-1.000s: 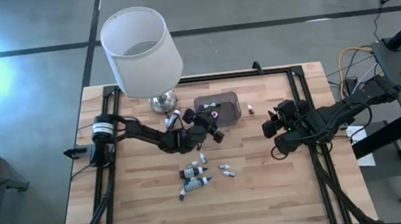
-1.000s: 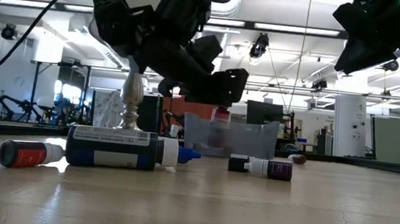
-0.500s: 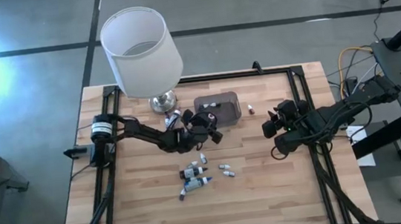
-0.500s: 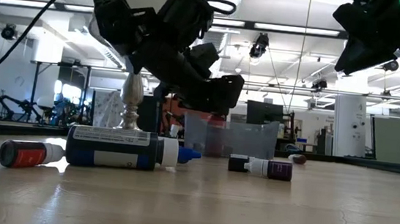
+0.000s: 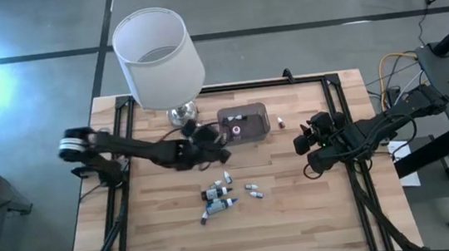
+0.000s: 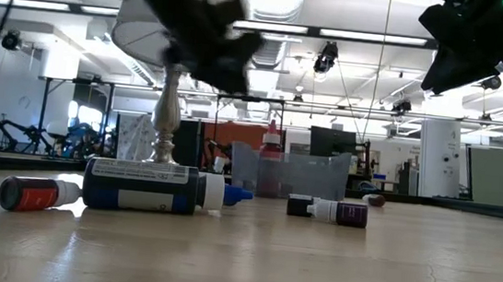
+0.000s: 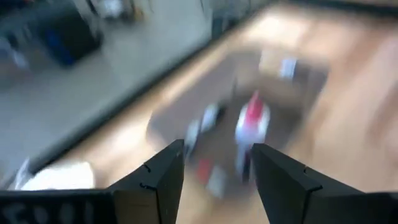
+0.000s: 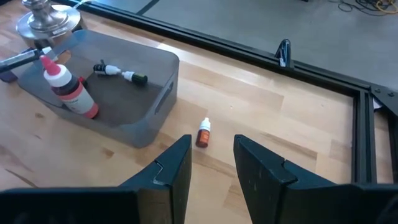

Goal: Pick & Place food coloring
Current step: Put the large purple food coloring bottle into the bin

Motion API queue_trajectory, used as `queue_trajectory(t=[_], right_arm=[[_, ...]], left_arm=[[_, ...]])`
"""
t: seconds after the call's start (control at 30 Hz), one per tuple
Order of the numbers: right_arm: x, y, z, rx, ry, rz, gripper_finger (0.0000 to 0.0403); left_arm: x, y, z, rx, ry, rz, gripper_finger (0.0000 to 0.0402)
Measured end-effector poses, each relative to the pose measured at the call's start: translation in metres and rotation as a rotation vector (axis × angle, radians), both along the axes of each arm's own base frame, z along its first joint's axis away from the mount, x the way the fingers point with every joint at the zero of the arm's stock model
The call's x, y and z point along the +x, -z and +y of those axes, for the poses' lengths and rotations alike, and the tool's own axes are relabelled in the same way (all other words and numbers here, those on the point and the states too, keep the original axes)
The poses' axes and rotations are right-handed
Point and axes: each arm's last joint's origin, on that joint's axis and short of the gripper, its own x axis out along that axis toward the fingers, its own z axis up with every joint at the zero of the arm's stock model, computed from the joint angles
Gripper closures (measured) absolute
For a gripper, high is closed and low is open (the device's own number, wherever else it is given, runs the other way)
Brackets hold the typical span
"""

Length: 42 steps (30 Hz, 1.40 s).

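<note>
A translucent grey box (image 5: pixel 243 123) sits at the table's far middle. In it a red food coloring bottle with a white cap (image 8: pixel 68 87) stands slightly tilted, and a dark one (image 8: pixel 118 71) lies flat. My left gripper (image 5: pixel 220 149) hovers just left of the box, raised above the table, open and empty (image 7: pixel 214 180). Several more food coloring bottles (image 5: pixel 223 194) lie on their sides at the table's middle. One small brownish bottle (image 8: pixel 203 134) lies right of the box. My right gripper (image 5: pixel 305 157) waits open at the right, raised (image 6: pixel 469 46).
A white-shaded lamp (image 5: pixel 157 57) on a chrome base (image 5: pixel 180 113) stands at the far left, close behind my left arm. A black frame rail (image 8: pixel 311 71) runs along the table's edges. Bare wood lies near the front edge (image 5: pixel 245 240).
My left gripper has opened and let go of the red bottle, which now stands in the box. The gripper has then risen and drawn back toward the table's left edge, clear of the box. The right arm kept still.
</note>
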Motion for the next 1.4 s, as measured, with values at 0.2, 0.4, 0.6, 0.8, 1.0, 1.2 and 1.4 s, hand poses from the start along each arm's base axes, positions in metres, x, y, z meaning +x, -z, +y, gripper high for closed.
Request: queue_trajectory(t=[0.2, 0.4, 0.6, 0.8, 1.0, 1.2, 1.4], right_arm=[[0.000, 0.000, 0.000, -0.007, 0.005, -0.005, 0.0289], [0.001, 0.001, -0.001, -0.016, 0.022, -0.017, 0.0289], [0.002, 0.002, 0.000, -0.009, 0.030, -0.023, 0.0289], [0.002, 0.003, 0.000, 0.003, 0.035, -0.023, 0.0289], [0.002, 0.004, 0.000, 0.030, 0.046, -0.033, 0.0289], [0.003, 0.004, 0.001, 0.037, 0.045, -0.029, 0.0289], [0.003, 0.004, 0.000, 0.041, 0.045, -0.018, 0.0289]], left_arm=[[-0.051, -0.006, 0.017, -0.198, -0.161, 0.081, 0.0238], [-0.057, 0.026, 0.050, -0.262, -0.166, 0.105, 0.0238], [-0.059, 0.069, 0.056, -0.227, -0.240, 0.159, 0.0238], [-0.048, 0.093, 0.064, -0.215, -0.299, 0.147, 0.0238], [-0.042, 0.105, 0.078, -0.271, -0.331, 0.181, 0.0238], [-0.046, 0.111, 0.069, -0.388, -0.354, 0.198, 0.0238], [-0.045, 0.087, 0.035, -0.537, -0.192, 0.127, 0.0239]])
